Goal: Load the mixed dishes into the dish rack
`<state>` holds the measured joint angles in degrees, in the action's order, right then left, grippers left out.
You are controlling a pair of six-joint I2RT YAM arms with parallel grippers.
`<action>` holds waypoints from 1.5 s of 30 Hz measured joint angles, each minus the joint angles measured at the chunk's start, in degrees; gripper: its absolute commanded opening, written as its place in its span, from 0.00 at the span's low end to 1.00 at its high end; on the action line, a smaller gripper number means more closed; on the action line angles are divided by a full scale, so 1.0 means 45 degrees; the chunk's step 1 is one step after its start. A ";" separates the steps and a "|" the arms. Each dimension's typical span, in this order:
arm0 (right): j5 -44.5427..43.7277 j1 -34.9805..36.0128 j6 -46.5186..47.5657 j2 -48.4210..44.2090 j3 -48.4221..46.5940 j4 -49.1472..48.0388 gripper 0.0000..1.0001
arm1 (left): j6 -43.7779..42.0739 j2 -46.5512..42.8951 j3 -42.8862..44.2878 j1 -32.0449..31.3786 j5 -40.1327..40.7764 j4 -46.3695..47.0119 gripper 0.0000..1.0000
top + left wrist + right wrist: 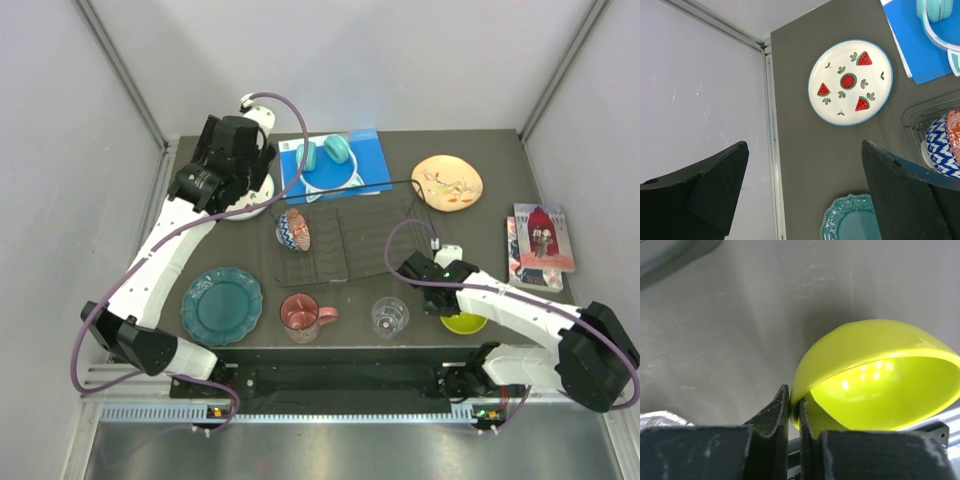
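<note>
— At near right, what is the right gripper doing?
— It is clamping the lime-green bowl by its rim, just near of the dish rack. At far left, the left gripper is hanging, jaws spread wide, above the watermelon plate.

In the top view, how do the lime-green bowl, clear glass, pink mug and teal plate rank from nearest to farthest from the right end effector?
1. lime-green bowl, gripped at its rim
2. clear glass, left of it
3. pink mug, front middle
4. teal plate, front left
</note>
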<state>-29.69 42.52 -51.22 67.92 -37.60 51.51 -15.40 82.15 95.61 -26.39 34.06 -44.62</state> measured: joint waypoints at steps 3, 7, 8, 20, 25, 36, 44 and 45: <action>0.0495 0.0087 0.0126 -0.0374 -0.0044 -0.0053 0.00 | 0.0087 -0.0005 -0.0005 0.0000 -0.0039 0.0000 0.99; 0.2336 0.0466 0.0204 -0.0699 -0.0767 -0.0486 0.00 | 0.0121 -0.0005 -0.0005 0.0000 -0.0039 0.0000 0.99; 0.2778 0.0549 0.0267 -0.0763 -0.1005 -0.0622 0.00 | 0.0117 -0.0010 -0.0015 0.0000 -0.0039 0.0005 0.99; 0.6023 0.0636 0.1734 -0.1719 -0.5989 0.0257 0.00 | 0.0476 -0.0554 -0.2244 0.0141 -0.0180 0.0379 0.99; 0.7159 0.0631 0.2419 -0.1258 -0.8053 0.0515 0.00 | 0.0928 -0.0554 -0.3487 0.1219 -0.0981 0.0986 0.99; 1.3488 0.0636 0.2200 0.3084 -0.8850 -0.5756 0.00 | 0.2540 0.1457 -0.4163 0.4299 -0.3167 0.1608 0.99; 1.6810 0.0636 0.0068 0.5649 -0.8791 -1.1317 0.00 | 0.2987 0.1661 -0.4328 0.4201 -0.3857 0.1807 0.99; 1.7073 0.0631 -0.0155 0.5814 -0.8723 -1.1973 0.00 | 0.3026 0.1661 -0.4371 0.4201 -0.3871 0.1836 0.99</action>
<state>47.13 45.36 -51.92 94.08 -76.86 -2.37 -1.78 89.62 75.94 -7.49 16.64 -36.36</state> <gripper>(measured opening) 0.054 0.991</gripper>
